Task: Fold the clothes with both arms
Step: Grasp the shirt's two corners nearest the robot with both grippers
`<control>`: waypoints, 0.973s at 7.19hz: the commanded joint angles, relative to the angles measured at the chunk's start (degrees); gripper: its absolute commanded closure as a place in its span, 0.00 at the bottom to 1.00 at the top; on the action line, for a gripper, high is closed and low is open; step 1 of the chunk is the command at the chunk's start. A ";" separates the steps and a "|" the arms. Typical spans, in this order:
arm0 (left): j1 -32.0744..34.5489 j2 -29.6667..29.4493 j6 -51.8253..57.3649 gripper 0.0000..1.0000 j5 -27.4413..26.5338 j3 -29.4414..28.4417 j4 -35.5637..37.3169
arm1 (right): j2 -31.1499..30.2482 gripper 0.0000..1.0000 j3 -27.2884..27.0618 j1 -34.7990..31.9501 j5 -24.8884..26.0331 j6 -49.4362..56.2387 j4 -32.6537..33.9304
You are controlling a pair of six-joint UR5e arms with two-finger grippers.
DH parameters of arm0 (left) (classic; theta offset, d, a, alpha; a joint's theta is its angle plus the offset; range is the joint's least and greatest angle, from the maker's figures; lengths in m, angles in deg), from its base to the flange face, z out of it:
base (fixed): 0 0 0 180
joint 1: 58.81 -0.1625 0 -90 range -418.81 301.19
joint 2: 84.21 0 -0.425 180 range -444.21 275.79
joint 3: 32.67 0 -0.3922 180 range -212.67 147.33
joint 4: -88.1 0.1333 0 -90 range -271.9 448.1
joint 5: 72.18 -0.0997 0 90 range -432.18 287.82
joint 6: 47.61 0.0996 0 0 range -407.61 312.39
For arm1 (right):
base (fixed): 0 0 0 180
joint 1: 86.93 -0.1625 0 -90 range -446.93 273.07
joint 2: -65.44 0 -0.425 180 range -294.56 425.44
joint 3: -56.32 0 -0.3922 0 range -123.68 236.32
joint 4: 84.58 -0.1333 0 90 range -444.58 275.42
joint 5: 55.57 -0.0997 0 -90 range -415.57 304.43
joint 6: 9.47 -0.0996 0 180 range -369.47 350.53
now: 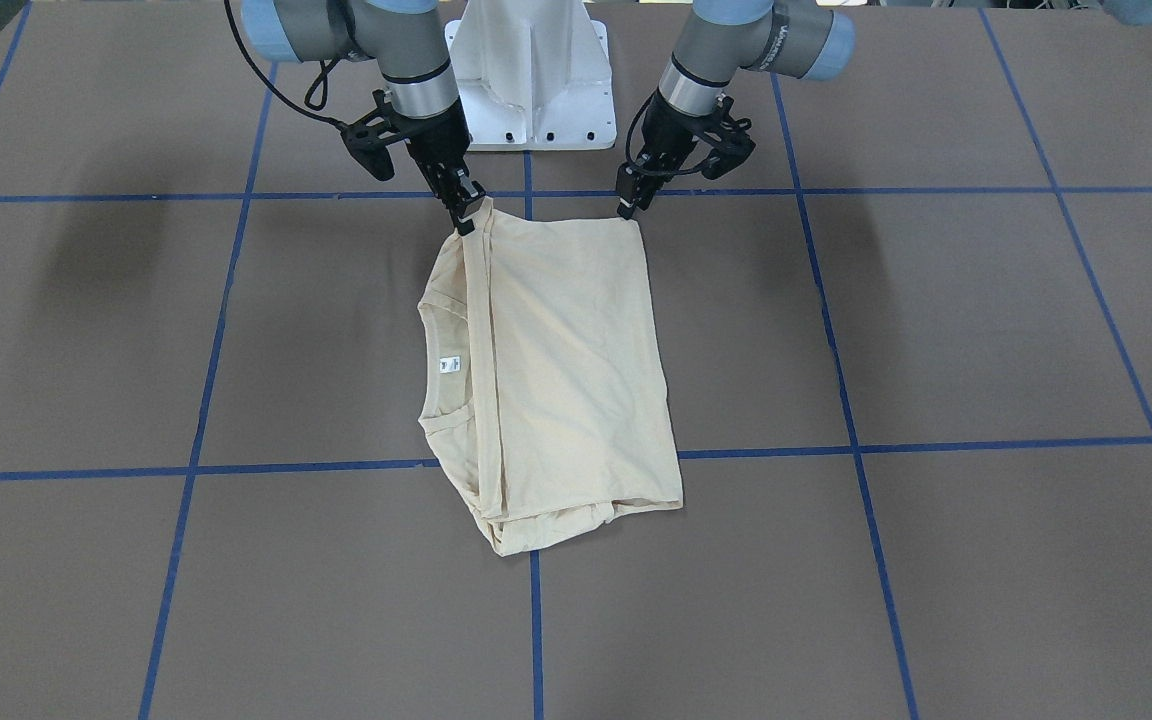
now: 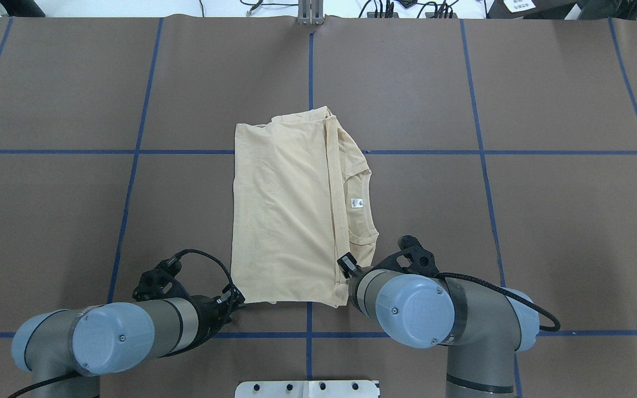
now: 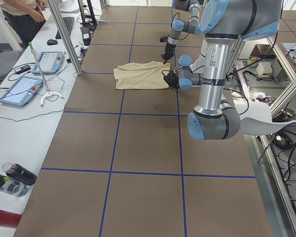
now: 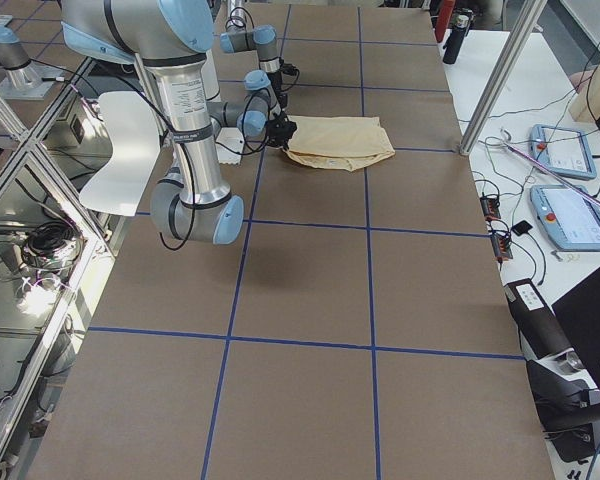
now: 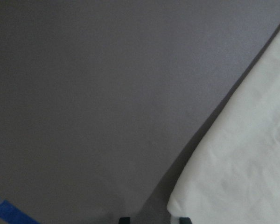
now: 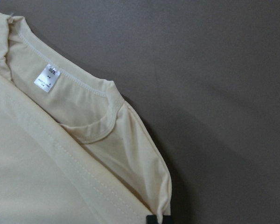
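The brown surface [image 2: 517, 221] is carrying the shirt [image 2: 285, 221], which is lying flat around its middle, somewhat toward the robot's edge. It is already folded into a narrow rectangle with no sleeve sticking out. The right gripper [image 1: 464, 215] is pinching the robot-side corner by the collar. The left gripper [image 1: 628, 205] is sitting at the other robot-side corner, jaws apart and not clamping. The neck label [image 2: 356, 203] is showing, so a crosswise fold is probably remaining.

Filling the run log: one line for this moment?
shirt folded | right gripper shut on corner | left gripper open at other corner
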 commanded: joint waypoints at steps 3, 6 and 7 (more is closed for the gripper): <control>0.40 -2.13 0.45 0.55 -0.01 -0.16 3.33 | 0.02 1.00 -0.57 0.00 0.00 0.00 0.09; 0.58 -1.60 0.80 0.55 0.17 -0.16 3.24 | -0.07 1.00 -0.75 -0.08 0.00 0.00 0.09; 0.67 -1.51 0.89 0.55 0.17 -0.16 3.24 | -0.07 1.00 -0.75 -0.08 0.00 -0.09 0.09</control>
